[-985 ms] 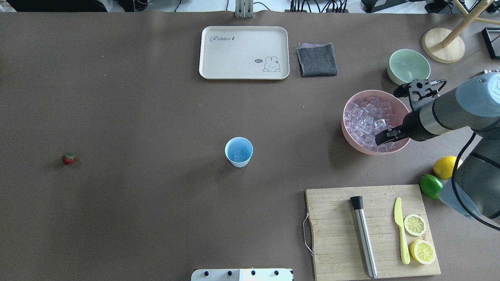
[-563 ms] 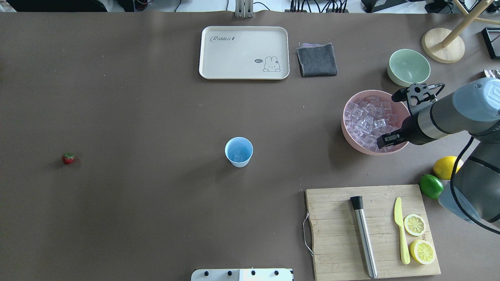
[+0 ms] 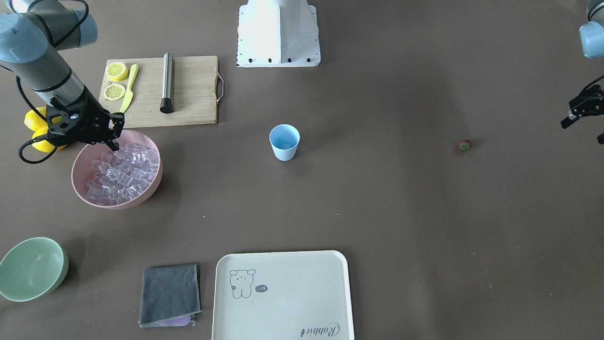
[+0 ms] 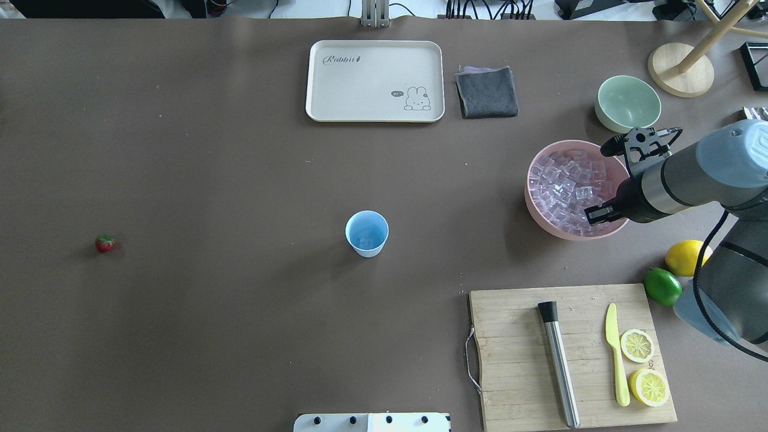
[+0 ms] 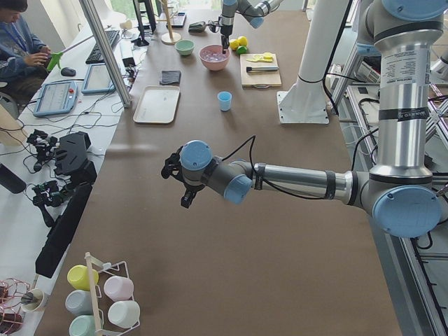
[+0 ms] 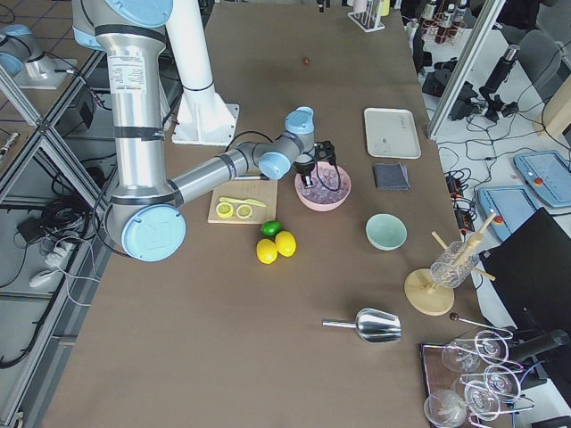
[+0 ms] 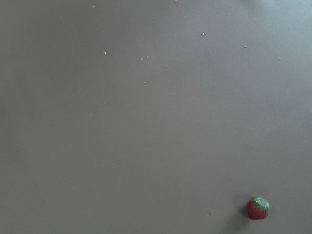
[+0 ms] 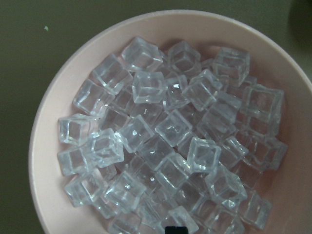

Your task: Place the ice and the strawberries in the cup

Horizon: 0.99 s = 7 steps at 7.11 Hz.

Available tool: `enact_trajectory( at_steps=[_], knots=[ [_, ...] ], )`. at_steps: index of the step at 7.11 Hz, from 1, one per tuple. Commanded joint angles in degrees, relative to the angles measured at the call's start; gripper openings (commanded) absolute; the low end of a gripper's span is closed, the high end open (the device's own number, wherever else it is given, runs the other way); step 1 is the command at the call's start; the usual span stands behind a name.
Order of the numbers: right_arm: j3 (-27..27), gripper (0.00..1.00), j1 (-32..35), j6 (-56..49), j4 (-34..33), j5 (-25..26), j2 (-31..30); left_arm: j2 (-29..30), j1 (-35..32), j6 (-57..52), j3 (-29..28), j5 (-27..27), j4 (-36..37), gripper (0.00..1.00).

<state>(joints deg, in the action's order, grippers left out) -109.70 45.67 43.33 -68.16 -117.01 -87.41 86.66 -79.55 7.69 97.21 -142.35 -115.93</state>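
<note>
Edging right gripper (image 4: 600,213) slightly rightward since a second ago, over clear glassy ice cubes (image 8: 165,136) in round pink plastic bowl (image 4: 530,201); jaws shut. Holding left gripper (image 3: 583,131) spread open, empty, apart from tiny red strawberry (image 4: 104,243); small light blue plastic cup (image 4: 366,233) standing mid-table

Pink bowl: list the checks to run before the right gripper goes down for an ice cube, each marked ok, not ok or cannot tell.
1. Ice loose and piled in the pink bowl: ok.
2. Right gripper over the bowl, toward its robot-side edge: ok.
3. Right jaws open for a cube: not ok.
4. Cup upright, standing alone mid-table: ok.
5. Strawberry on the table, clear of the bowl-to-cup path: ok.
</note>
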Motion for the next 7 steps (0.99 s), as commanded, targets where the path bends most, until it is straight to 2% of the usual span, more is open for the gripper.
enact_trajectory(
  at_steps=[1,2,3,7],
  knots=[
    [0.4,0.0,0.0,0.1,-0.2,0.4,0.4,0.0,0.3,0.0,0.0,0.0,0.0,0.98],
    [2.5,0.7,-0.1,0.2,0.6,0.5,0.8,0.0,0.3,0.0,0.0,0.1,0.0,0.98],
    [2.6,0.97,-0.1,0.9,0.7,0.6,0.8,0.0,0.3,0.0,0.0,0.1,0.0,0.98],
    [2.6,0.99,-0.2,2.7,0.6,0.5,2.1,0.0,0.3,0.0,0.1,0.0,0.0,0.98]
  ],
)
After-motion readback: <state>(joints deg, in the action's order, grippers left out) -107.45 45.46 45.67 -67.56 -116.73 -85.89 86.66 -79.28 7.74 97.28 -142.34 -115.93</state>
